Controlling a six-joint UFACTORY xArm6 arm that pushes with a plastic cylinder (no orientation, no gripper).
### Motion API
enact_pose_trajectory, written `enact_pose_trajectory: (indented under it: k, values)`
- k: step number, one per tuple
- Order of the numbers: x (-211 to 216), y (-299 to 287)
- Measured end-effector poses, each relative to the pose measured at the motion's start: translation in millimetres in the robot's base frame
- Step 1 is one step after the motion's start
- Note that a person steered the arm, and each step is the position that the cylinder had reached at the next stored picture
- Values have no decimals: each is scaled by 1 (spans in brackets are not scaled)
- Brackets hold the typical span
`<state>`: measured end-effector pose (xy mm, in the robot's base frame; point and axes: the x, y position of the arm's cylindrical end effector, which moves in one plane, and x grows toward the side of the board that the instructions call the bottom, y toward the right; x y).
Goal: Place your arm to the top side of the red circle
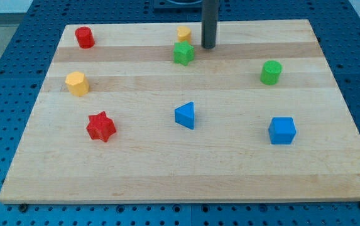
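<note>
The red circle [84, 37], a short red cylinder, stands near the board's top left corner. My tip [208, 48] is at the top middle of the board, far to the right of the red circle. It is just right of the green star [183, 53] and the small yellow block [184, 33], close to both; whether it touches them cannot be told.
A yellow hexagon [76, 83] sits at the left, a red star [100, 127] below it. A blue triangle [185, 115] is at the centre, a green cylinder [271, 72] at the right, a blue cube [282, 130] at the lower right. The wooden board [167, 182] lies on a blue perforated table.
</note>
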<state>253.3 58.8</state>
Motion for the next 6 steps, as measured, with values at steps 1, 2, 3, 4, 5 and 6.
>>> enact_pose_trajectory:
  k: [1,2,3,4,5,6]
  values:
    - [-60,1]
    - [-61,-6]
    - [-60,-86]
    - [-60,-186]
    - [-61,-263]
    - [-62,-328]
